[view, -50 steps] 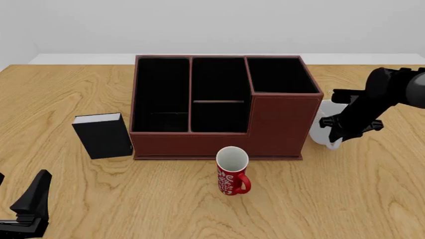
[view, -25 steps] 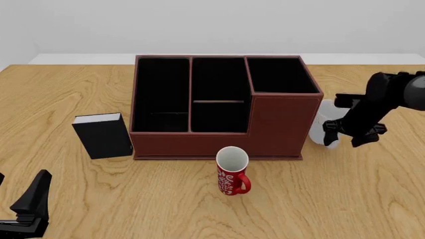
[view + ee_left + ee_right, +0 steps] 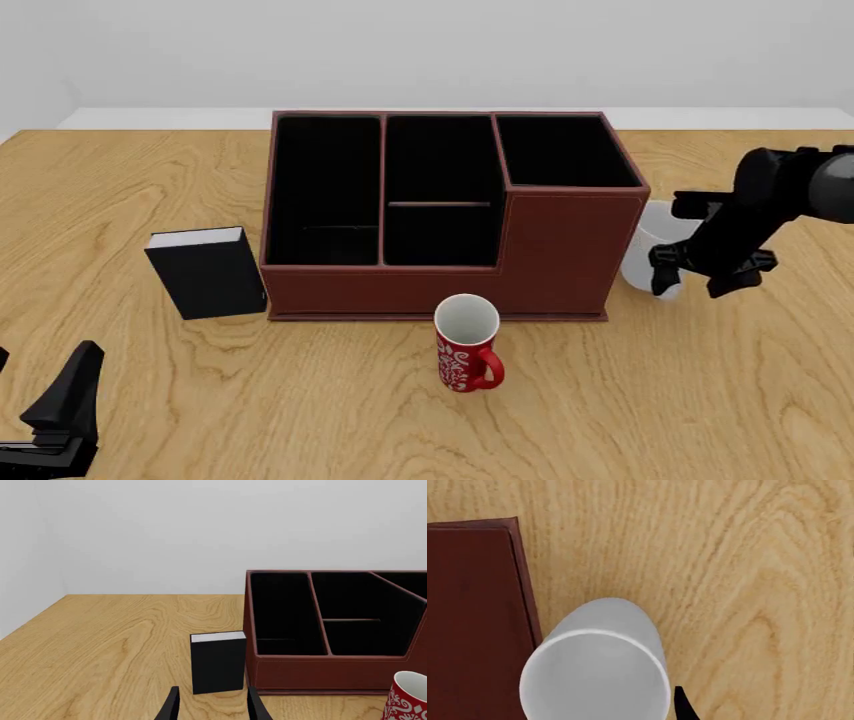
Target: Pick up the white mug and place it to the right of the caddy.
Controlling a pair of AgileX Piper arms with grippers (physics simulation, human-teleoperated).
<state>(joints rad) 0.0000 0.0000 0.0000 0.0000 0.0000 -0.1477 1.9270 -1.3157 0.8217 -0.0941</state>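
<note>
The white mug (image 3: 650,245) stands upright on the table, close against the right wall of the dark reddish-brown caddy (image 3: 561,250). My right gripper (image 3: 701,268) is low beside the mug on its right, jaws open, not holding it. The right wrist view looks down into the mug (image 3: 594,675), with the caddy's wall (image 3: 474,620) beside it and one black fingertip (image 3: 680,702) just off the mug's rim. My left gripper (image 3: 67,400) is open and empty near the table's front left corner; its fingertips (image 3: 172,705) show in the left wrist view.
A red patterned mug (image 3: 466,345) stands in front of the caddy, also in the left wrist view (image 3: 407,697). A small black book-like box (image 3: 207,270) stands left of the caddy (image 3: 333,630), also in the left wrist view (image 3: 218,662).
The right gripper has let go of the white mug and drawn slightly to the right; the mug now stands by the caddy. The left arm has not moved.
</note>
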